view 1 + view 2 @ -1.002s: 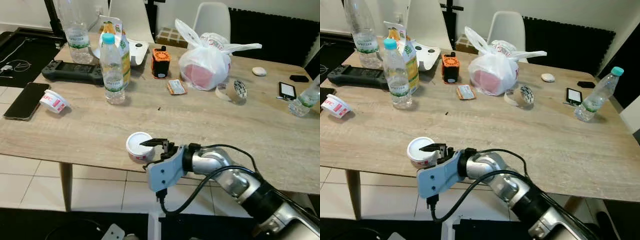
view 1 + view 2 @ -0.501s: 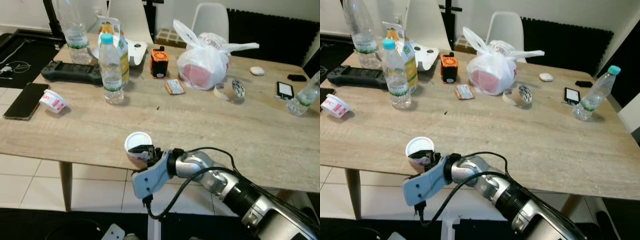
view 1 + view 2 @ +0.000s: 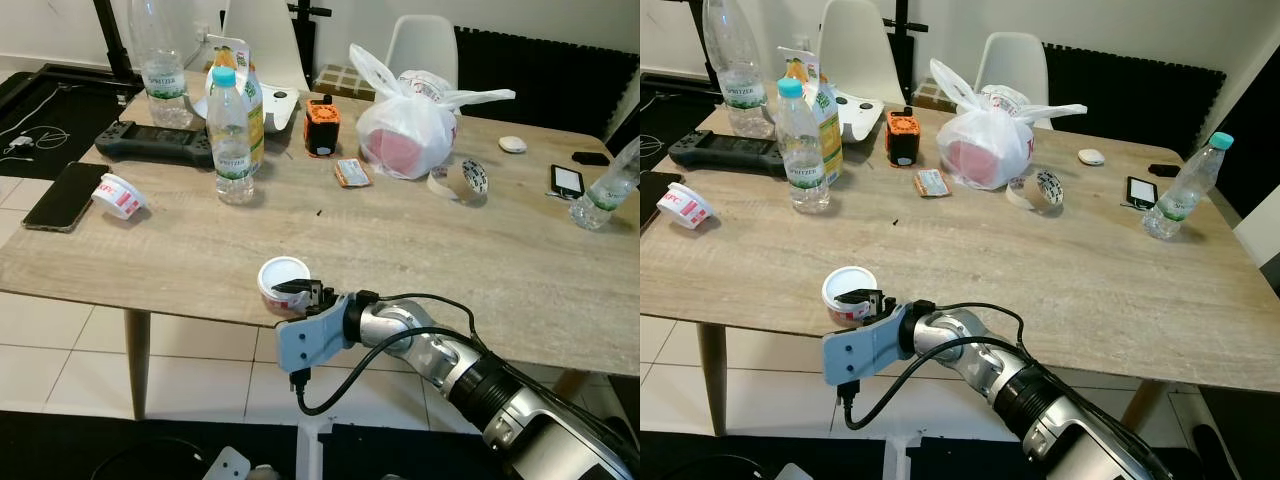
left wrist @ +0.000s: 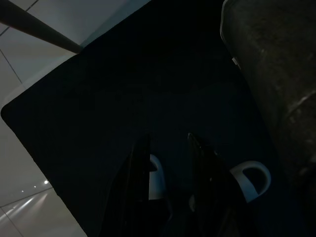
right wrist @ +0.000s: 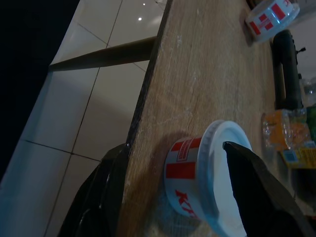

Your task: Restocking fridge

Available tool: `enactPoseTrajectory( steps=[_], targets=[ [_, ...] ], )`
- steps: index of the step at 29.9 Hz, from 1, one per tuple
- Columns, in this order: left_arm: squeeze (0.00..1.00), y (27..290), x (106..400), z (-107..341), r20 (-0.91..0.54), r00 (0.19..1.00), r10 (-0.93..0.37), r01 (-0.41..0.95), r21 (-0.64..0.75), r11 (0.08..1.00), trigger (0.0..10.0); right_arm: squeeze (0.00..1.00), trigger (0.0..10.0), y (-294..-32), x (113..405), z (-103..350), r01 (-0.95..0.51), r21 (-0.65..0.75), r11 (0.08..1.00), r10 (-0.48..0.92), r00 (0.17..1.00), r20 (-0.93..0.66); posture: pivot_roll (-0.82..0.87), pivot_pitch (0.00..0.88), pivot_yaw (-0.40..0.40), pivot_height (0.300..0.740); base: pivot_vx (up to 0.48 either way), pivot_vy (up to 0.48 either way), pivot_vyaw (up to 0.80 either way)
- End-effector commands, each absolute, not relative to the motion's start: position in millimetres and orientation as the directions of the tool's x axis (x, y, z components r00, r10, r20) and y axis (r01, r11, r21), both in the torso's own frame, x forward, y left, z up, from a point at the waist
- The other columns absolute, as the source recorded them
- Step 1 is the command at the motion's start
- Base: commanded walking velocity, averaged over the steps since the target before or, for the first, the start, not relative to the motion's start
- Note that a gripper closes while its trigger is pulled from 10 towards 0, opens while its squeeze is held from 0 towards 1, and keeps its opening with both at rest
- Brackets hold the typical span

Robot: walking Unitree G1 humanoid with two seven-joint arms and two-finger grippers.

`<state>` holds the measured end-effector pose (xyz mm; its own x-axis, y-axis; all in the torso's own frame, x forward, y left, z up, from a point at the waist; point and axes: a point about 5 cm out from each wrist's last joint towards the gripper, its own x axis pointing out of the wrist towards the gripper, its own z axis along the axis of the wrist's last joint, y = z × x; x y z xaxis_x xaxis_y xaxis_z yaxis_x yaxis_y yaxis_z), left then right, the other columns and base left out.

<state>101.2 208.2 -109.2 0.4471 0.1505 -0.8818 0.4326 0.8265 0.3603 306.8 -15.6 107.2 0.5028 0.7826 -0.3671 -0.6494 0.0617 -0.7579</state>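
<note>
A second tub [image 3: 117,195] is left lying on its side near the table's [image 3: 420,250] left edge. The lidded tub [image 3: 283,284] is set upright close to the front edge, probably for an easy reach from below. The right gripper [image 3: 300,291] is brought level with it, jaws spread wide: one finger over the lid, the other below the table edge, nothing yet clamped.

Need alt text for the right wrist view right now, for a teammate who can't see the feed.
A red-and-white lidded tub stands near the edge of a wooden table, with the right tool open around it, one black finger over the white lid and the other below the table edge. Pale floor tiles and a table leg lie beyond; a second tub lies further along the table.
</note>
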Motion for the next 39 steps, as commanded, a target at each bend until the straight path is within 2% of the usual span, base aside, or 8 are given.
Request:
enactPoseTrajectory(
  steps=[1,4,21,22,23,27,29,39],
  targets=[
    [0.28,184.5,92.0,-114.6,-0.903,0.423,0.074,0.466,0.287,0.837,10.0,0.00,2.6,-44.0,326.1,111.2,-0.637,-0.740,0.218,0.703,0.628,-0.333,0.00,0.073,-0.145,0.740,0.000,0.000,0.00],
    [0.28,184.9,91.4,-114.7,-0.904,0.422,0.075,0.466,0.287,0.837,10.0,0.00,0.0,-45.9,327.6,110.7,-0.652,-0.716,0.249,0.700,0.632,-0.332,0.00,0.076,-0.146,0.740,0.000,0.000,0.00],
    [0.28,185.6,93.0,-114.3,-0.903,0.423,0.075,0.468,0.289,0.835,10.0,0.00,0.0,-50.3,334.4,122.4,-0.722,-0.587,0.368,0.728,0.616,-0.301,0.00,0.079,-0.146,0.740,0.000,0.000,0.00],
    [0.28,185.4,93.3,-114.3,-0.903,0.423,0.075,0.468,0.289,0.835,10.0,0.00,3.5,-49.7,334.1,124.2,-0.722,-0.589,0.363,0.733,0.611,-0.298,0.00,0.078,-0.146,0.740,0.000,0.000,0.00],
    [0.28,185.2,93.5,-114.3,-0.903,0.424,0.074,0.468,0.288,0.835,10.0,0.00,9.6,-48.7,333.4,126.0,-0.727,-0.590,0.353,0.741,0.602,-0.298,0.00,0.077,-0.146,0.740,0.000,0.000,0.00],
    [0.28,184.6,94.0,-114.2,-0.902,0.425,0.074,0.467,0.288,0.836,10.0,0.00,10.0,-46.5,330.2,134.2,-0.732,-0.607,0.310,0.769,0.569,-0.293,0.00,0.080,-0.147,0.740,0.000,0.000,0.00],
    [0.28,184.0,94.3,-114.2,-0.902,0.426,0.073,0.468,0.289,0.835,10.0,1.00,10.0,-46.4,327.2,142.5,-0.747,-0.600,0.287,0.794,0.536,-0.286,0.00,0.080,-0.148,0.740,0.000,0.000,0.00],
    [0.28,182.1,94.5,-114.4,-0.902,0.426,0.071,0.469,0.288,0.835,10.0,1.00,10.0,-55.8,308.5,164.6,-0.816,-0.555,0.163,0.856,0.397,-0.332,-0.01,0.087,-0.152,0.740,0.000,0.000,0.00]
  ],
)
